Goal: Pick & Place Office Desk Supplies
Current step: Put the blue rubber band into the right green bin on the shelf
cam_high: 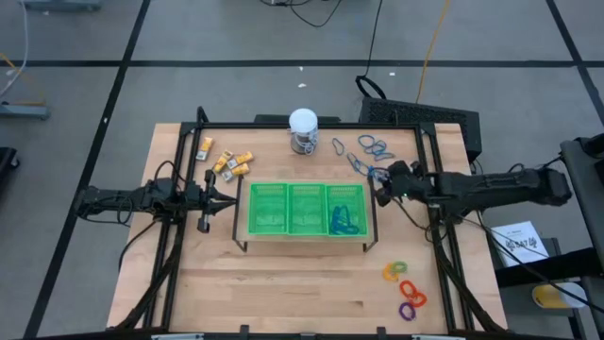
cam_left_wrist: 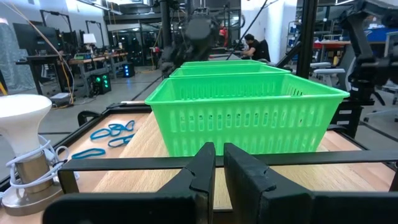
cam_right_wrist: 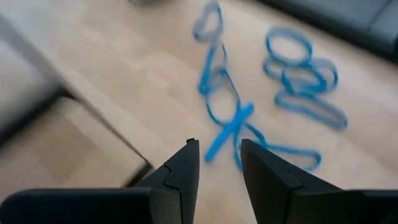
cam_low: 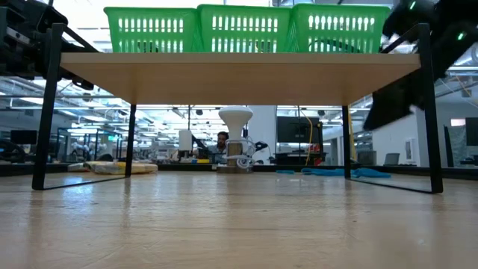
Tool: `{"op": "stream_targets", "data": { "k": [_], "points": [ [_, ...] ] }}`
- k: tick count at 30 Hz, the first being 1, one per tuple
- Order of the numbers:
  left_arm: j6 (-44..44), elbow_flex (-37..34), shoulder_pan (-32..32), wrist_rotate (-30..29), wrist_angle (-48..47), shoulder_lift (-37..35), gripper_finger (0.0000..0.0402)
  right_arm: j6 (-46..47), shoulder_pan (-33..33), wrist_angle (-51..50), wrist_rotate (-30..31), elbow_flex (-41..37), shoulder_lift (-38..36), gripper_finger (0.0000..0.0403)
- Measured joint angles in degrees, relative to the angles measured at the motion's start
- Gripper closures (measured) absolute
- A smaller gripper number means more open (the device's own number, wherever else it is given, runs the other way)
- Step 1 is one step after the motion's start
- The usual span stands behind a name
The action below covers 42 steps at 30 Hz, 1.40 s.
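Right gripper (cam_right_wrist: 219, 163), fingers slightly spread and empty, hangs over tangled thin blue rubber loops (cam_right_wrist: 231, 118) at the green slatted plastic tray's (cam_high: 304, 210) 2 o'clock. Risk: snagging several linked loops. Left gripper (cam_left_wrist: 218, 169), nearly pressed together, waits at the tray's 9 o'clock.

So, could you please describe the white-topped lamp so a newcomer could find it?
Start at the green three-compartment tray on the raised shelf mid-table. Behind it, near the table's far edge, stands the lamp. It is the only upright, round object, between yellow-and-white blocks and blue loops.
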Motion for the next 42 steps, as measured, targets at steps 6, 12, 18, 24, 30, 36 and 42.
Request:
{"op": "stream_targets", "data": {
  "k": [6,12,18,24,30,36,42],
  "points": [
    [0.00,0.00,0.00,0.01,0.00,-0.01,0.0357,-3.34,-10.72,5.23,-6.92,-3.54,4.07,0.0294],
    [0.00,0.00,-0.02,0.02,-0.01,-0.02,0.0357,-8.86,-17.96,11.55,-14.32,-4.54,8.42,0.0301],
    [0.00,0.00,-0.02,0.00,-0.01,-0.01,0.0357,-11.25,-21.33,13.58,-15.68,-4.54,11.85,0.0307],
    [0.00,0.00,-0.01,0.00,0.01,0.01,0.0357,-11.97,-22.39,14.98,-18.89,-4.54,14.72,0.0308],
    [0.00,0.00,-0.01,0.00,-0.01,-0.01,0.0357,-12.31,-22.41,15.33,-20.07,-4.54,16.30,0.0309],
    [0.00,0.00,0.00,0.00,0.02,0.01,0.0357,-13.62,-22.41,15.31,-20.02,-4.54,17.76,0.0310],
    [0.00,0.00,-0.01,0.00,0.01,-0.02,0.0357,-14.27,-22.41,16.04,-19.97,-4.54,18.08,0.0310]
  ]
}}
